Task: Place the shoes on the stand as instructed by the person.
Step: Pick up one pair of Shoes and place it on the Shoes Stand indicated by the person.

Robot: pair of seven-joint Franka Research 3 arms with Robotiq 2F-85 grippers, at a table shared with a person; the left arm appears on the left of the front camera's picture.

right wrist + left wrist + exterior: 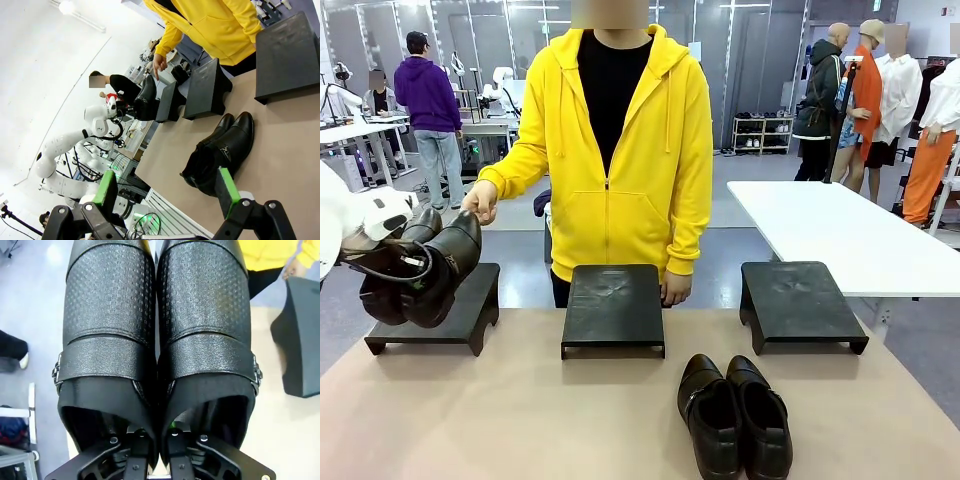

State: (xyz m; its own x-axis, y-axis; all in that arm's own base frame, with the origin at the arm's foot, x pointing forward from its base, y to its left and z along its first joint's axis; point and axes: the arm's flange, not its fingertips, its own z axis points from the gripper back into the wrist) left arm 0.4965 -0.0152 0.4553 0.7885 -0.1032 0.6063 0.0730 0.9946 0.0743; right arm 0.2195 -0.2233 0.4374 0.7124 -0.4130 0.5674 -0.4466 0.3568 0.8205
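The task looks about half-way, and no shoe stands on a stand yet. The left claw [160,436] is pressed together on the held pair [430,270], two black shoes with a buckled strap. One finger goes down into each shoe's opening, so the two inner walls are pinched between them. This pair hangs in the air just above the near side of the left stand [480,292] with the toes turned upward. It seems not to rest on the top plate, though whether a heel touches it cannot be told. The person [610,150] in the yellow hoodie holds one hand [480,203] over the far edge of the left stand, with the fingers pointing down at it. This is probably the instruction to put the pair there. So the step in hand appears to be lowering and releasing this pair on the left stand. The second pair [735,415], also dark and glossy, lies on the table [520,420] well apart from the left stand, toward the robot's right and nearer to the robot. It is not placed and is left for later. The right claw [165,192] is spread wide and holds nothing. It hovers above the table, also well to the right of the left stand, and in its wrist view the second pair lies near, just beyond its green pads.
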